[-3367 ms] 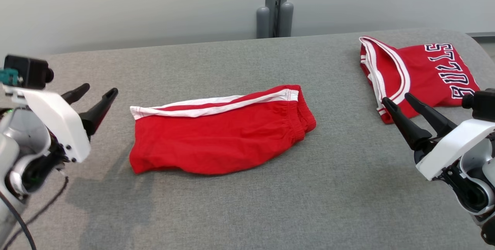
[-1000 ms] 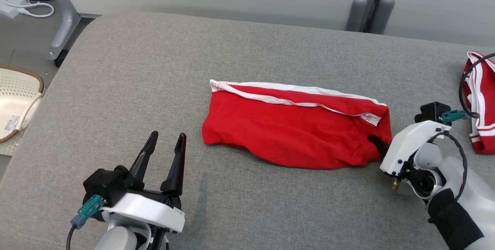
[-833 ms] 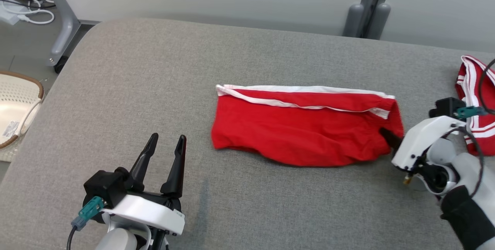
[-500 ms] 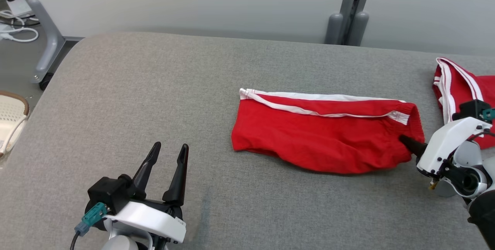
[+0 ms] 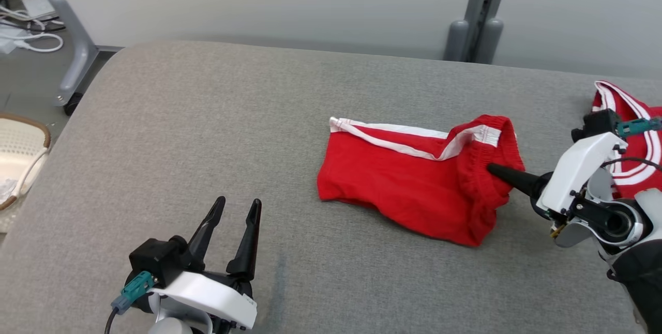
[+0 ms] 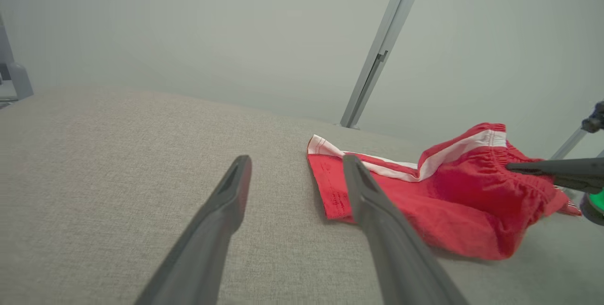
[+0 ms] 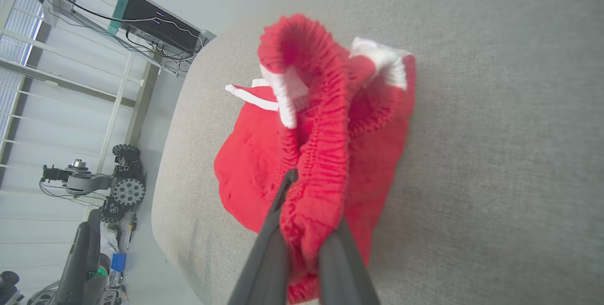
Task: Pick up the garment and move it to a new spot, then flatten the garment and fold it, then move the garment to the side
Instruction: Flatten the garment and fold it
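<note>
A grey fabric bench (image 5: pixel 207 117) carries red shorts (image 5: pixel 398 179) right of its middle, waistband end raised, and a red jersey (image 5: pixel 635 145) at its right edge.

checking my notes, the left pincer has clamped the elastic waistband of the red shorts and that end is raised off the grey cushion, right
Wrong arm: the right pincer has clamped the elastic waistband of the red shorts, that end raised off the grey cushion. The head view shows it.
</note>
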